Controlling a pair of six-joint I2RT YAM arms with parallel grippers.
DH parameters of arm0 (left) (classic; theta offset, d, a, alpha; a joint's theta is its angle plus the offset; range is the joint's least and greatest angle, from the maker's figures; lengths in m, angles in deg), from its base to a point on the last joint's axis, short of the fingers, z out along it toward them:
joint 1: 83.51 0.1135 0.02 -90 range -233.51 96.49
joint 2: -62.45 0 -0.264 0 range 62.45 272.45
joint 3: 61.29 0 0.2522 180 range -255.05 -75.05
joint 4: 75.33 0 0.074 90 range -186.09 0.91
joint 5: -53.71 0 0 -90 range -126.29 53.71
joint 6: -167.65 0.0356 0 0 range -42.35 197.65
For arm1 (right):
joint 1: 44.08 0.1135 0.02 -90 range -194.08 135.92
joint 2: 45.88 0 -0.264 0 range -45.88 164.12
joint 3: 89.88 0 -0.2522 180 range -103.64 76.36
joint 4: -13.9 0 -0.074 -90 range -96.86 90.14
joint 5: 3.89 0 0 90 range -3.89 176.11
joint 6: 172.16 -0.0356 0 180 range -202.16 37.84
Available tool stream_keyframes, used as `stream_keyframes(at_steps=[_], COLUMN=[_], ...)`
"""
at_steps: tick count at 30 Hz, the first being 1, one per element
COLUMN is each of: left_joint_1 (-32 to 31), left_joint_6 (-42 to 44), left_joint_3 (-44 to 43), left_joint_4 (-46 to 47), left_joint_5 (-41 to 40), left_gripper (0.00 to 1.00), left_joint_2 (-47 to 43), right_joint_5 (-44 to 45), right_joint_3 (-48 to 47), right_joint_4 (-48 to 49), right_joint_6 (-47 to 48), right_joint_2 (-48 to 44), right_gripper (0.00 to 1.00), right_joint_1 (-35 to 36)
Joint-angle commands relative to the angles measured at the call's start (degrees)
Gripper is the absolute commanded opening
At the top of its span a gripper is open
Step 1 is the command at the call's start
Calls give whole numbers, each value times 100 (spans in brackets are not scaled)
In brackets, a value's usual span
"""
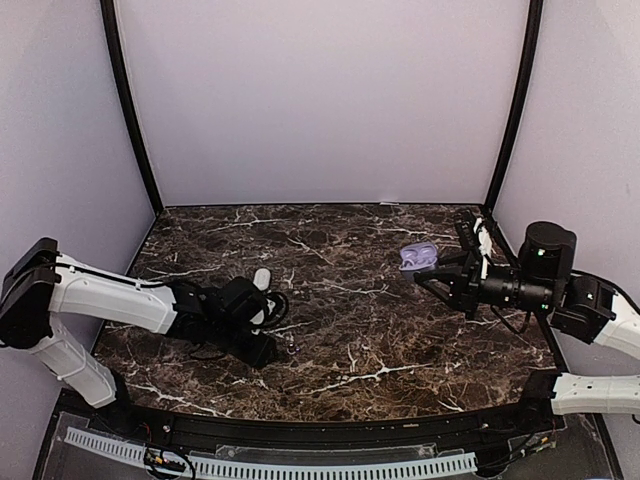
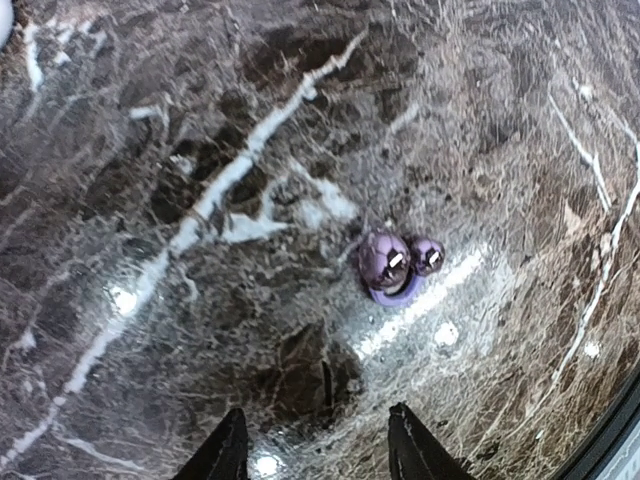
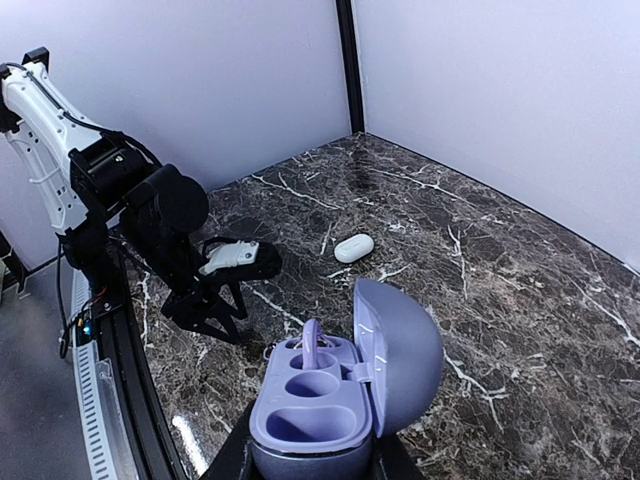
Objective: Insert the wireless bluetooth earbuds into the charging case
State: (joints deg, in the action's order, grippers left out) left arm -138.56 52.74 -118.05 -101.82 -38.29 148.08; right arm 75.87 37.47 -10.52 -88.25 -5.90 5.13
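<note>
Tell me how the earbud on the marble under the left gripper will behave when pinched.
The earbud looks glossy and rounded, so it may well squirt out from the fingers of the left gripper. It is tiny beside them, so probably very light and easily nudged across the smooth marble table. Its bulbous shape could let it roll.

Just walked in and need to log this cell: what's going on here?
The right tool is closed on the open, glossy lavender hinged charging case on the right of the dark marble table. A lilac stem stands in one of its slots. The left tool hovers open above a small glossy purple earbud lying on the marble, not yet gripped. A plain white oval pebble sits apart.
</note>
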Motion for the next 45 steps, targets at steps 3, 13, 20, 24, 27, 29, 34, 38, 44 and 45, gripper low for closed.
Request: stream_keyframes(at_steps=[3, 13, 20, 24, 27, 29, 34, 38, 44, 45], left_joint_1=[-176, -172, -8, 202, 323, 339, 389, 325, -280, -292], left_joint_6=[-330, -60, 168, 234, 348, 573, 661, -526, -2157, -2286], left_joint_3=[-24, -713, -1184, -1111, -971, -1024, -1074, -692, -19, 9], left_joint_4=[40, 141, 103, 199, 452, 398, 134, 434, 1003, 1024], left_joint_5=[-110, -475, -767, -751, -616, -659, -954, -305, -235, -249], left_gripper=[45, 45, 45, 45, 45, 45, 45, 38, 24, 23], left_joint_2=[274, 1114, 1387, 1123, 886, 903, 771, 272, -179, -165], right_joint_5=[-155, -70, -66, -56, -81, -106, -103, -50, -98, -107], right_joint_3=[-90, -83, -83, -60, -32, -30, -65, -74, -48, -60], right_joint_4=[270, 225, 187, 183, 224, 256, 234, 209, 269, 266], right_joint_6=[20, 37, 45, 30, 24, 20, 35, 37, 20, 20], right_joint_2=[-51, -92, -122, -157, -156, -122, -113, -135, -90, -75], right_gripper=[0, 0, 0, 0, 0, 0, 0, 0, 0, 0], right_joint_1=[-43, -43, -43, -43, -44, -43, -49, -48, -44, -50])
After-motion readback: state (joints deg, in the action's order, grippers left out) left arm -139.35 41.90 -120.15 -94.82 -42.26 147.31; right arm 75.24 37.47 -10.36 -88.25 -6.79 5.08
